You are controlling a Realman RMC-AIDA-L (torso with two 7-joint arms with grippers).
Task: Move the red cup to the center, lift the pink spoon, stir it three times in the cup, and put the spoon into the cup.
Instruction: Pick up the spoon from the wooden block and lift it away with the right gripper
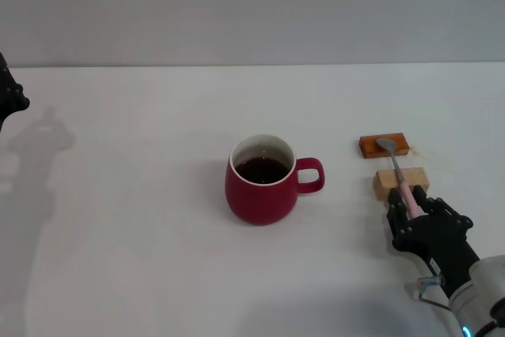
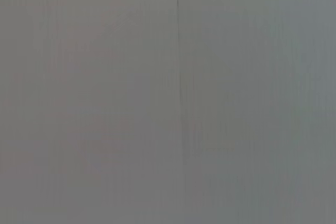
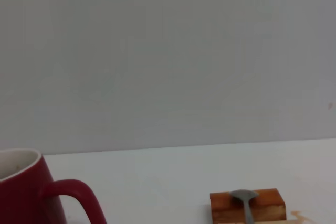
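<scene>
a: where's everything right now?

b: the red cup (image 1: 263,179) sits about mid-frame in the head view, dark liquid inside, handle toward the right of the frame. the pink spoon (image 1: 397,174) is over in the right part of the frame, lying across two little blocks: its metal bowl on the orange block (image 1: 384,146), its neck over the pale wooden block (image 1: 401,182), pink handle running down toward the lower right.

a: and the right gripper?

b: the right gripper (image 1: 413,207) is in the lower right, its dark fingers (image 1: 398,219) on either side of the pink handle. i can't tell whether they've actually clamped it or just bracket it. the left gripper (image 1: 9,94) is only an edge at the far left of the frame; can't tell its state.

a: so the cup looks placed. what could go wrong with the lift?

b: mostly the grip. it's partway along a slim handle, so if the hold is light the spoon could pivot and droop bowl-first, or slip out. it could also drag the pale block along if the neck catches.

a: and near the cup?

b: the handle sticks out toward the spoon's side, so a low approach might clip it and nudge the cup off centre. and the liquid is fairly high; a tilted spoon or brisk stirring could slop it onto the white table (image 1: 142,226).
</scene>
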